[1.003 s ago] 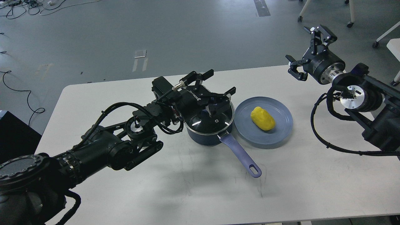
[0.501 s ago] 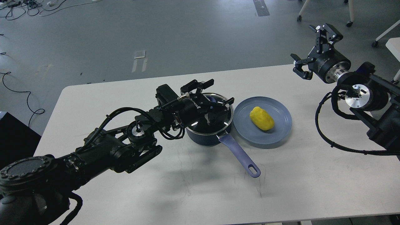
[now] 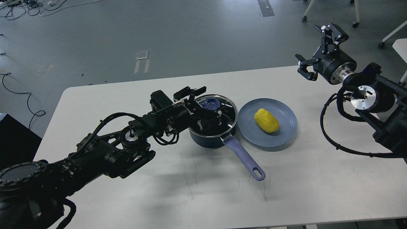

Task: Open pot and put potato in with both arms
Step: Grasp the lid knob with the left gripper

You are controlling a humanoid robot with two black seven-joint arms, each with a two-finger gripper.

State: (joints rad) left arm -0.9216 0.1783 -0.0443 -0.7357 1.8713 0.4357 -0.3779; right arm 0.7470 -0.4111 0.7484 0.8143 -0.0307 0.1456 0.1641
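A dark blue pot (image 3: 206, 140) with a purple handle (image 3: 244, 159) stands mid-table, covered by a glass lid (image 3: 227, 122) with a blue knob (image 3: 210, 103). My left gripper (image 3: 212, 104) is low over the lid, its fingers spread on either side of the knob; I cannot tell if they touch it. A yellow potato (image 3: 266, 120) lies on a blue-grey plate (image 3: 286, 133) just right of the pot. My right gripper (image 3: 309, 43) is open and empty, held high past the table's far right edge.
The white table (image 3: 190, 197) ends close behind the pot and at the right under my right arm. Chair legs with wheels (image 3: 356, 24) stand on the floor at the back right. My left arm (image 3: 127, 143) lies low across the table's left half.
My left gripper has drawn back to the left and dropped onto the lid, so the blue knob now shows between its fingers. My right gripper shifted slightly sideways and then held still.
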